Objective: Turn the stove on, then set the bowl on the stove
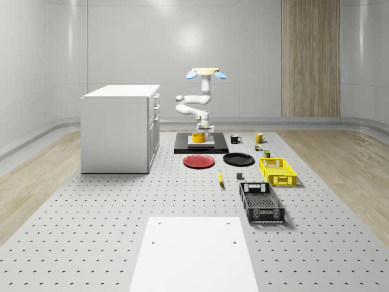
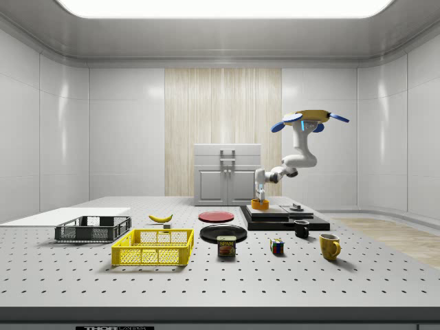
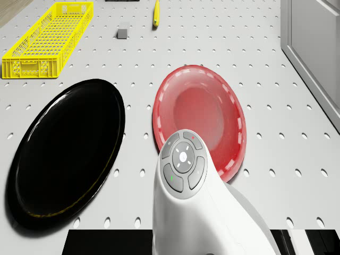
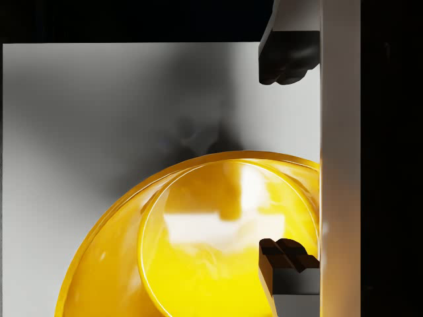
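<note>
Drone [image 1: 205,72] hovers over the stove [image 1: 221,146]. The hand [image 4: 284,162] straddles the yellow bowl's [image 4: 198,257] rim, fingers [image 4: 287,56] apart, one inside, one outside. The bowl rests on the stove's pale plate, directly beneath the hand.

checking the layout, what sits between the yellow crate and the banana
A small dark grey block lies on the table between the yellow crate and the banana, seen in the drone view and, smaller, in the whole-scene view.
</note>
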`<state>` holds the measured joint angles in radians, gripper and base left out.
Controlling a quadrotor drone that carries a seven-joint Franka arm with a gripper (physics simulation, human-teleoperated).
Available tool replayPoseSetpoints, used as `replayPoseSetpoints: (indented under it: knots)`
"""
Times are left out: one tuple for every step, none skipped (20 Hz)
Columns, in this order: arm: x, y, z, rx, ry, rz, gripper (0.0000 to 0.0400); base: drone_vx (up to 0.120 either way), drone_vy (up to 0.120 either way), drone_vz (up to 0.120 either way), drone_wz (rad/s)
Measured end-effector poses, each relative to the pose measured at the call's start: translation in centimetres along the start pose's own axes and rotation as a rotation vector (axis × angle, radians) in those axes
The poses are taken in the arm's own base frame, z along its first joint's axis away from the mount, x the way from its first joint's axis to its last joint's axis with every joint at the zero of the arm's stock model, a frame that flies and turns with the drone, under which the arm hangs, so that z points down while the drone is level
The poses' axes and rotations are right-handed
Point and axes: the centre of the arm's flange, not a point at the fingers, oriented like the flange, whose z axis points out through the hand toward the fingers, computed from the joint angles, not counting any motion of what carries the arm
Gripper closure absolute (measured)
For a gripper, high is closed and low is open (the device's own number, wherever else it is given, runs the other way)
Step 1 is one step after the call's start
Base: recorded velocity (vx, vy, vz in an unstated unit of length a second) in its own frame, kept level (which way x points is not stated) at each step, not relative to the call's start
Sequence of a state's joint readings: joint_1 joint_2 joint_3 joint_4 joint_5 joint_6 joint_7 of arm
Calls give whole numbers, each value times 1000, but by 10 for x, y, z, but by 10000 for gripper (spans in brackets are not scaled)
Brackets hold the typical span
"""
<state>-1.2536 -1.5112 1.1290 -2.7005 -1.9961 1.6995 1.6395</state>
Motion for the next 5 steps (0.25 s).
replayPoseSetpoints:
  knots:
    - [0, 0, -4, 0, 0, 0, 32, 0, 0, 0, 0]
    - [0, 0, -8, 0, 0, 0, 25, 0, 0, 0, 0]
    - [0, 0, -11, 0, 0, 0, 19, 0, 0, 0, 0]
    - [0, 0, -14, 0, 0, 0, 15, 0, 0, 0, 0]
    - [0, 0, -15, 0, 0, 0, 14, 0, 0, 0, 0]
